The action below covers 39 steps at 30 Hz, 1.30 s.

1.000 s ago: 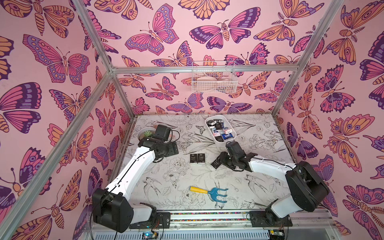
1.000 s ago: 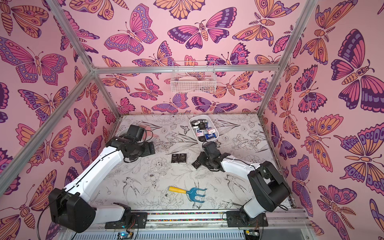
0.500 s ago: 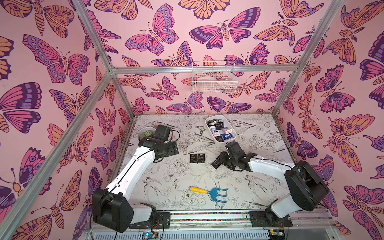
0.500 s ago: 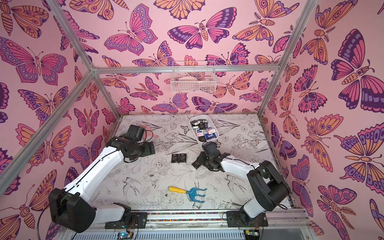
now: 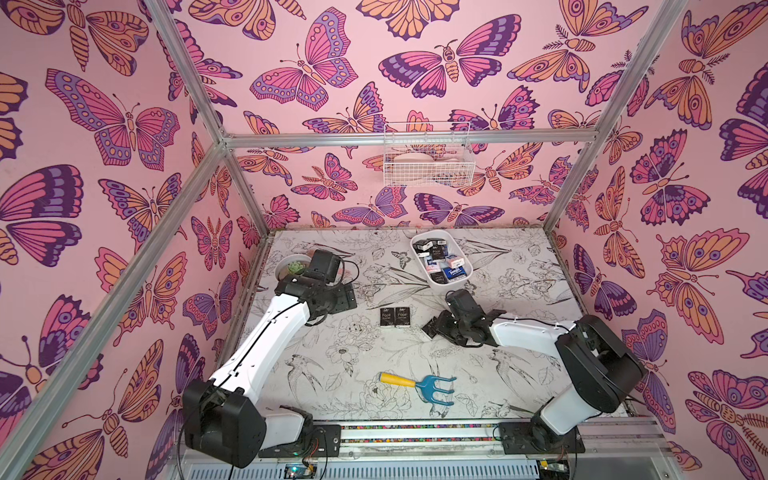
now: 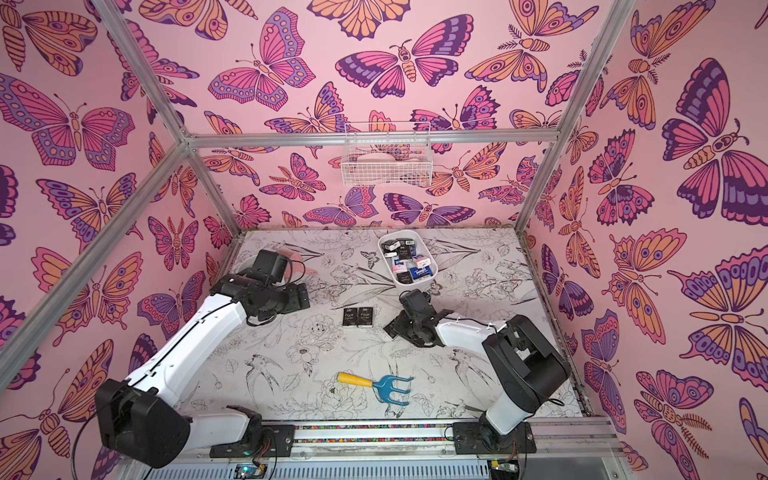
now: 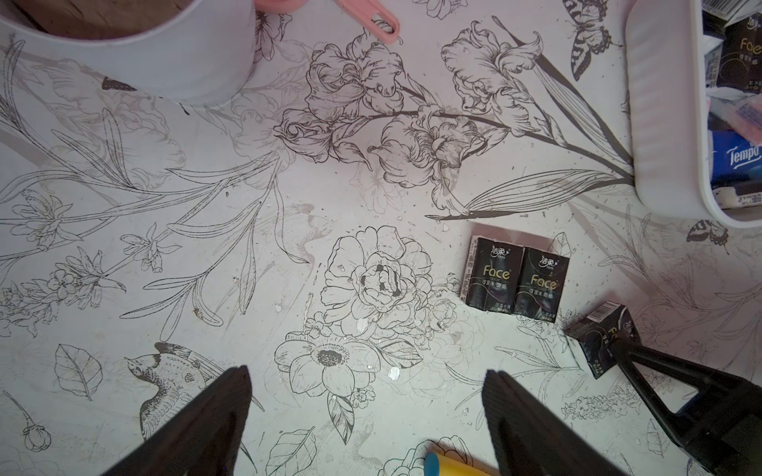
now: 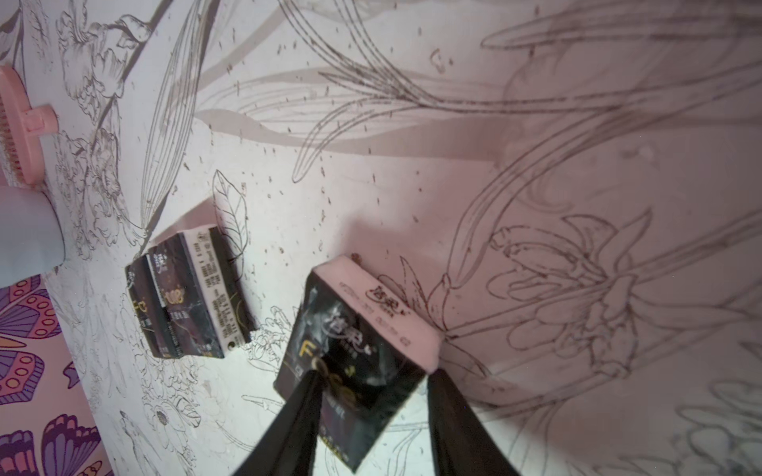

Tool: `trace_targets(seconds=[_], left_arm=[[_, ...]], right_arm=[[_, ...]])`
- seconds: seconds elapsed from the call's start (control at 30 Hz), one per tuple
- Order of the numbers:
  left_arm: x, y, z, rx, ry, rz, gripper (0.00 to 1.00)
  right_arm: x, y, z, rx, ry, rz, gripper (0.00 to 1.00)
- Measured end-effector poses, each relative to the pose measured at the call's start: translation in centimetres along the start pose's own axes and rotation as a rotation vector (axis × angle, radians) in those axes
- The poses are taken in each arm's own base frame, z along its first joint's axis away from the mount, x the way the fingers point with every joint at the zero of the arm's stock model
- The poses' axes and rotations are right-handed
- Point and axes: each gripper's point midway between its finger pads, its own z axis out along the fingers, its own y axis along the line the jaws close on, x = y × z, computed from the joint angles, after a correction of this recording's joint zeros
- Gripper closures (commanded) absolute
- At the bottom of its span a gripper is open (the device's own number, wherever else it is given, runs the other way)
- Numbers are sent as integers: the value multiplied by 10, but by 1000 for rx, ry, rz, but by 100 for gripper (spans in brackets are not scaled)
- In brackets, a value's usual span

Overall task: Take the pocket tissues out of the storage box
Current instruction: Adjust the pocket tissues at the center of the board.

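The white storage box [image 5: 455,286] stands at the back of the table, with several pocket tissues [image 5: 442,259] in it, black and blue. Two black "Face" packets [image 5: 395,318] lie side by side on the table in front of it, also seen in the left wrist view [image 7: 517,280]. My right gripper [image 5: 432,328] is just to their right, low over the table. It is closing on a third black packet [image 8: 350,342], which sits tilted between its fingers. My left gripper [image 7: 367,375] hovers open and empty at the left, above bare table.
A blue hand rake with a yellow handle [image 5: 419,384] lies near the front edge. A round white plant pot [image 5: 291,266] stands behind the left arm, with a pink brush [image 7: 371,12] beside it. A white wire basket [image 5: 428,158] hangs on the back wall.
The right gripper's jaws have drawn closer on the black packet, and it has barely shifted. The left arm has not moved.
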Motion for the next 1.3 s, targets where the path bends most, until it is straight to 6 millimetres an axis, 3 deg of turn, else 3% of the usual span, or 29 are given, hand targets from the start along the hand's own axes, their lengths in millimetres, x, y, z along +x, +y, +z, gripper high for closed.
trace_targets(seconds=[0.27, 0.4, 0.9, 1.3], left_arm=[[2, 1, 1, -4, 2, 0, 6], [2, 2, 1, -4, 2, 0, 6], [3, 4, -2, -10, -10, 0, 6], [2, 6, -2, -17, -13, 0, 6]], right_arm=[[0, 1, 4, 9, 11, -51, 74], [-4, 15, 14, 14, 50, -160, 76], [-13, 38, 29, 78, 160, -470, 76], [-15, 40, 32, 91, 176, -501, 76]])
